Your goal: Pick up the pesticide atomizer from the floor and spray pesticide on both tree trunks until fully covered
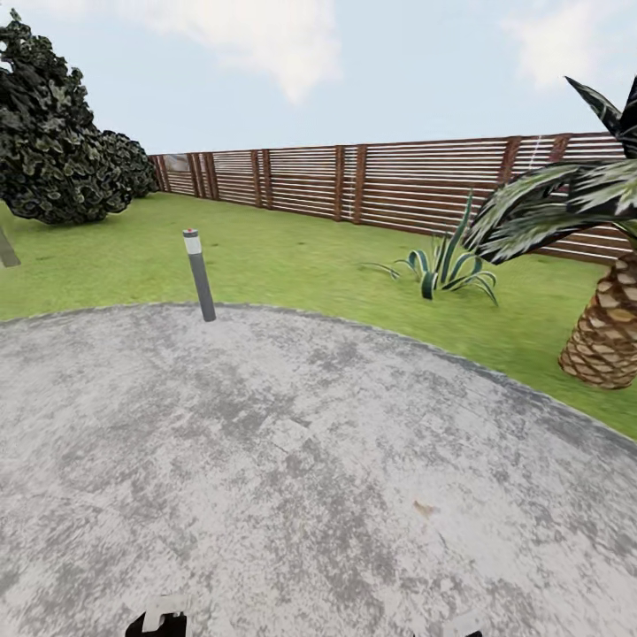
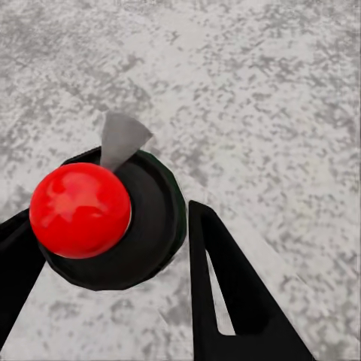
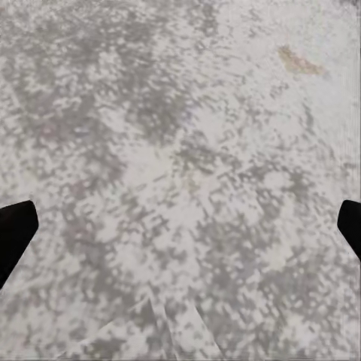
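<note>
In the left wrist view the pesticide atomizer (image 2: 150,226) sits between my fingers: a round black body, a shiny red ball on top and a grey nozzle. My left gripper (image 2: 113,214) is shut on it, with a black finger pressing each side of the body. My right gripper (image 3: 180,226) is open over bare grey paving, its two fingertips far apart. At the head view's left, a mass of mottled dark-green leaves (image 1: 53,133) stands on the lawn (image 1: 292,257). A sliver of grey trunk (image 1: 7,249) shows at the left edge.
I stand on a round grey paved patch (image 1: 292,460) edged by grass. A thin grey lamp post (image 1: 199,274) rises at its far rim. A scaly palm (image 1: 606,327) and a spiky striped plant (image 1: 447,265) are on the right. A brown slat fence (image 1: 398,181) closes the back.
</note>
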